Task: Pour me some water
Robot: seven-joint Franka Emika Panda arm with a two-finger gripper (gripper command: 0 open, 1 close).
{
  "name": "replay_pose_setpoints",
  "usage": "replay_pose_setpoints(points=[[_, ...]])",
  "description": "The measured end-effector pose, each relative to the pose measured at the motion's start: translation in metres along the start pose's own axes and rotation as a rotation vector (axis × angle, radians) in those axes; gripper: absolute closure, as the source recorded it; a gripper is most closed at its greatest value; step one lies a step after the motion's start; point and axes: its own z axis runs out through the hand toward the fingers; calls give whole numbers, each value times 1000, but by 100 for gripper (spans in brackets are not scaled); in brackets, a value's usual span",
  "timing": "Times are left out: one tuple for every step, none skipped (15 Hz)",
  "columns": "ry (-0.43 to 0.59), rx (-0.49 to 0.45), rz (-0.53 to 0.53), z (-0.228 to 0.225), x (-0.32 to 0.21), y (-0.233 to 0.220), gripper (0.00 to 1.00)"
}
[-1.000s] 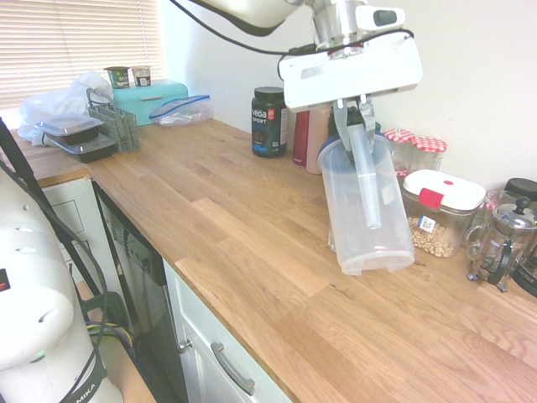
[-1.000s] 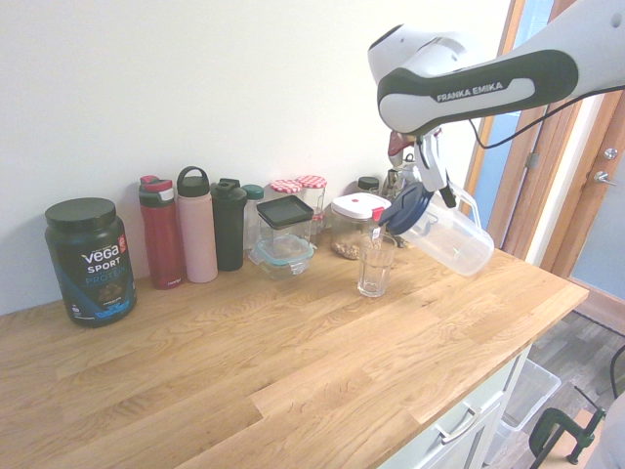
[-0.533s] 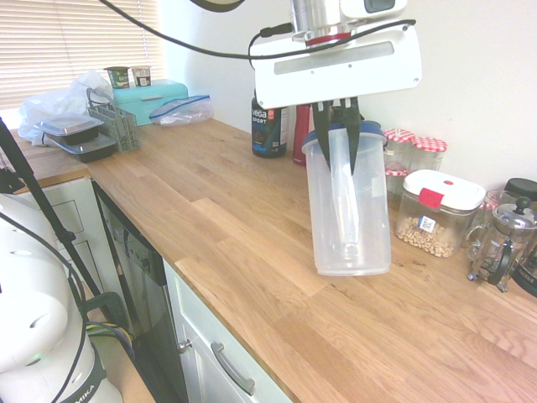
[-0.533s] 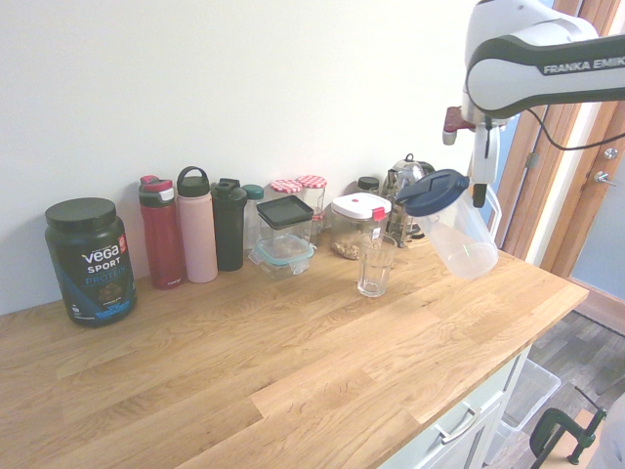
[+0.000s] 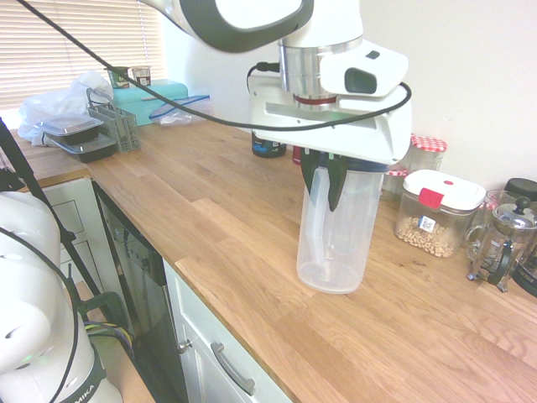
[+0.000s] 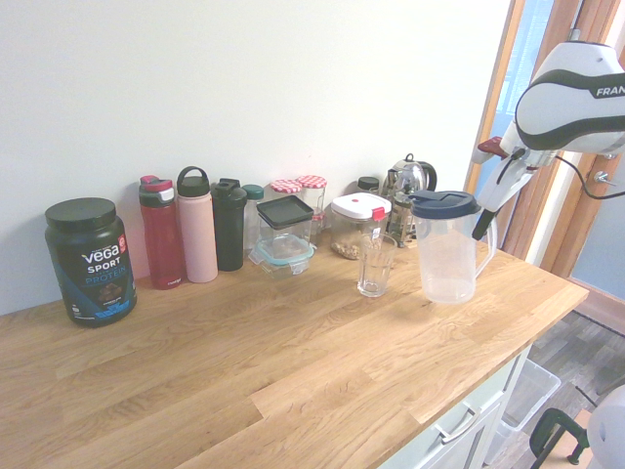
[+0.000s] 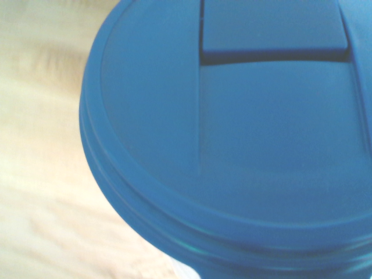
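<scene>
**A:** Where is the gripper, and what does it hold?

**B:** The gripper [image 5: 329, 180] points down, its dark fingers [image 6: 482, 223] clamped tight on the handle of a translucent plastic pitcher [image 6: 446, 246]. The pitcher is upright with its base at the wooden worktop [image 6: 293, 362]; whether it fully rests there I cannot tell. The wrist view is filled by its dark blue lid [image 7: 232, 128], seen from above, with pale wood beside it.

**A:** And the water?

**B:** It is too clear to make out. The pitcher looks almost empty, and I cannot tell if any water is in the clear ribbed tumbler [image 6: 375, 264], which stands just beside the pitcher, apart from it, on the side away from the arm.

**A:** What else is on the worktop?

**B:** Behind the tumbler, along the wall: a white-lidded container of nuts [image 6: 354, 224], a French press [image 5: 501, 239], a glass box with a dark lid [image 6: 285, 233], two jars with red checked lids [image 6: 300, 191], then a black bottle [image 6: 229, 224], a pink bottle [image 6: 196, 225] and a red bottle [image 6: 162, 231]. A black Vega Sport protein tub [image 6: 90, 261] stands close beside the red bottle at the far end.
</scene>
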Motion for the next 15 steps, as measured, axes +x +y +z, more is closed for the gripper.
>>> replay_pose_setpoints(points=[[25,15,43,4,-5,1,100],[46,27,85,5,-11,2,100],[69,36,128,6,-18,5,100],[93,42,169,6,-27,8,100],[117,50,208,6,-39,10,100],[143,57,239,5,-52,10,100],[164,55,253,0,-62,6,100],[176,47,259,-11,-69,-3,100],[176,35,262,-18,-76,-14,100],[168,24,258,-21,-84,-25,100],[152,19,244,-21,-92,-38,100],[136,20,223,-22,-101,-52,100],[122,28,198,-21,-109,-66,100],[112,40,171,-20,-118,-81,100],[101,55,136,-19,-129,-100,100]])
